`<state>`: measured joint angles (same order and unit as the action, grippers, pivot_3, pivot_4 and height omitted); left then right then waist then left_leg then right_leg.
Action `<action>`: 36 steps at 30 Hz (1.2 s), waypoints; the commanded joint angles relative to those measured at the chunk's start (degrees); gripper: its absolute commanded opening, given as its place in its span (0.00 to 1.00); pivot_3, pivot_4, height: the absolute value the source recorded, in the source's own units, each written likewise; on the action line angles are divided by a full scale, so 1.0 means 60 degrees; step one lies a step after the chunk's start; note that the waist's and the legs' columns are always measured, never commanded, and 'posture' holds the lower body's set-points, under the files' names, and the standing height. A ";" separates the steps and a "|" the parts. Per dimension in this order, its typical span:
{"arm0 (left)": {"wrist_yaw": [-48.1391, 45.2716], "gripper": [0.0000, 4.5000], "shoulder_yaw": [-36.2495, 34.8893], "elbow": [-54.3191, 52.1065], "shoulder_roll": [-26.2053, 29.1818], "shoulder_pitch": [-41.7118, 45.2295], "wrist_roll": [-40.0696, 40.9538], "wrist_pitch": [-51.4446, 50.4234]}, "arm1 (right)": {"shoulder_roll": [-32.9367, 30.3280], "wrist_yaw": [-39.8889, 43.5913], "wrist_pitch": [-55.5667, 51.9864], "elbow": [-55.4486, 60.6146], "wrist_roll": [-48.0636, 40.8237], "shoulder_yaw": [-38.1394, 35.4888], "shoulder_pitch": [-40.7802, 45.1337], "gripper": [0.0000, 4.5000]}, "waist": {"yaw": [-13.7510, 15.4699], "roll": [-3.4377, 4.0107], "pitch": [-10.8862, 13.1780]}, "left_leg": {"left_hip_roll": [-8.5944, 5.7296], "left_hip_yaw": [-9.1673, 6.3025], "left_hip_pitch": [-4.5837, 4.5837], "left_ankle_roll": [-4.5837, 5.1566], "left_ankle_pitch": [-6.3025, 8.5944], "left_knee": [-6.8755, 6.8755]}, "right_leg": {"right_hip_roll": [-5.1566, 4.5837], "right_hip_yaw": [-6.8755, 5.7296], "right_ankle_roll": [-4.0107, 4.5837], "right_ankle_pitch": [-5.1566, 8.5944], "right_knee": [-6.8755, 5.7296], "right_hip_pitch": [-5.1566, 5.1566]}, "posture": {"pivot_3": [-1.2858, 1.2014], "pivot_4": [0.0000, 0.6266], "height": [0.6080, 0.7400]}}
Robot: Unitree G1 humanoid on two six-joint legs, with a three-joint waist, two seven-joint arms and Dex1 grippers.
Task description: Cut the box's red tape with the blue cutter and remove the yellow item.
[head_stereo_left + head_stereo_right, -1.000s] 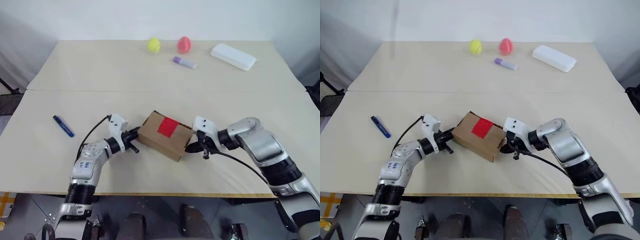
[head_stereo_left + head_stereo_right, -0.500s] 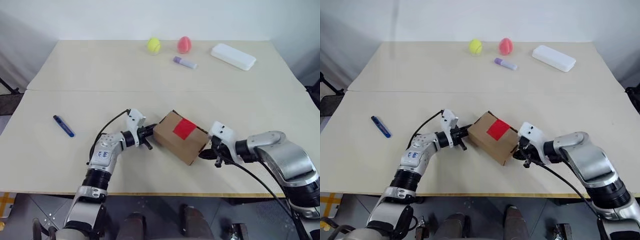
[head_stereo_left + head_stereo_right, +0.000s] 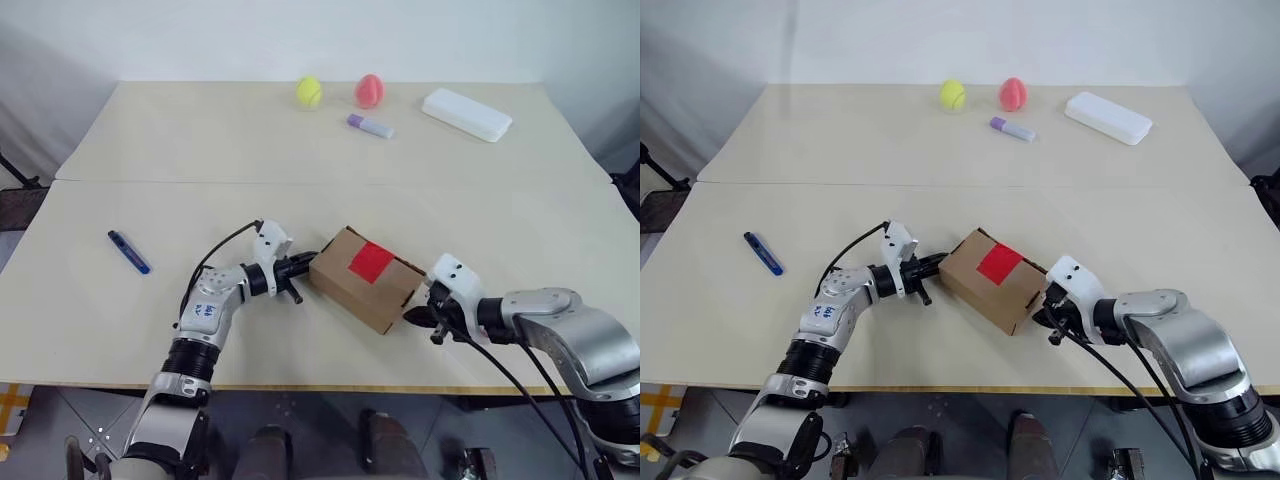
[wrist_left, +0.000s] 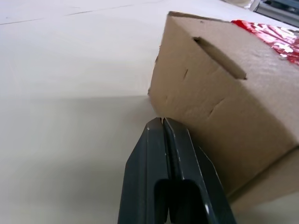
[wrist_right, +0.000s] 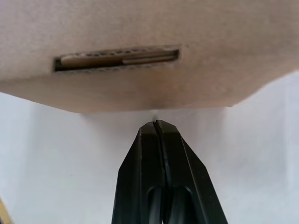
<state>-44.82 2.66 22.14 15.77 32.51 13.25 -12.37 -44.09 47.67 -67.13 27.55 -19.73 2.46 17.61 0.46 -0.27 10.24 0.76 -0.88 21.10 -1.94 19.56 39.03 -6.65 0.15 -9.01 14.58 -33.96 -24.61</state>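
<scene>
Since a second ago the box (image 3: 363, 277) has been slid to the right across the table (image 3: 200, 150), with both arms carried along; the left gripper (image 3: 303, 265) is kept against its left end and the right gripper (image 3: 417, 318) has been drawn slightly off its right end. Both pairs of fingers are pressed together, and nothing is pinched by either.

The box is lying near the table's front edge, between the grippers, with the tape (image 3: 370, 262) facing up and uncut. The cutter (image 3: 128, 252) is lying well apart on the left, untouched. The yellow item cannot be seen; it is presumably inside the box.

The step in hand is judged to be positioning the box. It is best done with slow, low pushes at the ends, so the box is neither tipped nor spun, and with the tape kept upward. The box should be left within the left arm's reach, since the cutter must be fetched from that side.

Counted: one box, one tape patch, one cutter, two balls at the far edge (one yellow-green (image 3: 307, 92), one pink (image 3: 368, 89)), one lilac tube (image 3: 369, 125), one white case (image 3: 466, 113).
</scene>
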 commanded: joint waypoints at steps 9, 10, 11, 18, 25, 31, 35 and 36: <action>-0.0168 0.09 -0.1316 -0.2891 0.1828 -0.1652 0.0869 -0.1228 | -0.0898 -0.0767 0.1567 -0.2382 0.0079 -0.2185 0.0218 0.04 | 0.0045 -0.0009 0.0005 | -0.0001 0.0003 0.0001 0.0011 0.0008 0.0005 | -0.0003 0.0007 -0.0003 -0.0002 0.0008 0.0006 | 0.52 0.24 1.00; -0.0123 0.14 -0.1448 -0.3272 0.1974 -0.1821 0.1008 -0.1441 | -0.0740 -0.0822 0.1524 -0.2821 -0.0142 -0.2434 0.0617 0.08 | -0.0004 -0.0011 0.0007 | 0.0000 0.0014 0.0003 0.0011 0.0008 0.0005 | -0.0004 0.0010 -0.0003 -0.0002 0.0012 0.0003 | 0.52 0.24 1.00; 0.0057 0.20 -0.1702 -0.3793 0.2128 -0.2004 0.1173 -0.1758 | -0.0715 -0.0697 0.1943 -0.3262 -0.0161 -0.2427 0.1001 0.13 | -0.0051 -0.0010 0.0008 | 0.0003 0.0024 0.0001 0.0010 0.0008 0.0007 | -0.0004 0.0013 -0.0003 -0.0002 0.0015 0.0002 | 0.52 0.24 1.00; 0.1208 0.65 -0.2942 -0.6333 0.2485 -0.3077 0.2012 -0.3331 | 0.0003 0.0056 0.5353 -0.5867 0.0158 -0.1917 0.2928 0.62 | -0.0110 -0.0010 0.0008 | 0.0012 0.0014 -0.0006 0.0010 0.0012 -0.0003 | 0.0002 0.0014 -0.0003 -0.0002 0.0000 0.0001 | 0.52 0.24 1.00; 0.2546 1.00 -0.4590 -0.8684 0.2266 -0.4901 0.2848 -0.4147 | 0.0911 0.1091 0.7912 -0.8372 0.0385 -0.1370 0.4394 1.00 | -0.0208 -0.0011 0.0008 | 0.0015 0.0029 0.0000 -0.0008 0.0028 -0.0003 | 0.0000 0.0020 -0.0007 -0.0004 0.0008 -0.0012 | 0.52 0.24 1.00; 0.3651 1.00 -0.6458 -1.0288 0.1624 -0.6830 0.3054 -0.3834 | 0.1501 0.1439 0.9166 -1.0177 0.0786 -0.1042 0.5415 1.00 | -0.0337 -0.0011 0.0009 | 0.0017 0.0036 -0.0001 -0.0009 0.0037 -0.0002 | -0.0003 0.0021 -0.0006 -0.0004 0.0017 -0.0010 | 0.52 0.24 1.00; 0.4585 1.00 -0.7319 -1.1015 0.0960 -0.7723 0.2958 -0.3659 | 0.1918 0.1628 0.9486 -1.0863 0.0914 -0.0894 0.5854 1.00 | -0.0342 -0.0011 0.0009 | 0.0021 0.0037 -0.0007 -0.0011 0.0039 0.0000 | -0.0001 0.0021 -0.0005 -0.0003 0.0011 -0.0008 | 0.52 0.24 1.00; 0.4781 1.00 -0.7493 -1.1212 0.0735 -0.7985 0.3084 -0.3695 | 0.1985 0.1743 0.9552 -1.0953 0.0930 -0.0854 0.5920 1.00 | -0.0339 -0.0011 0.0009 | 0.0022 0.0037 -0.0007 -0.0011 0.0039 0.0000 | 0.0001 0.0021 -0.0005 -0.0003 0.0012 -0.0009 | 0.52 0.24 1.00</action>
<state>-18.08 -39.66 -41.99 21.15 -13.71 30.88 -35.60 -32.18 57.07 -11.32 -38.34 -14.04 -2.48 51.81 -1.57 -0.33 10.29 0.90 -0.67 21.07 -2.01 19.79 39.03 -6.64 0.27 -9.04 14.56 -33.89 -24.66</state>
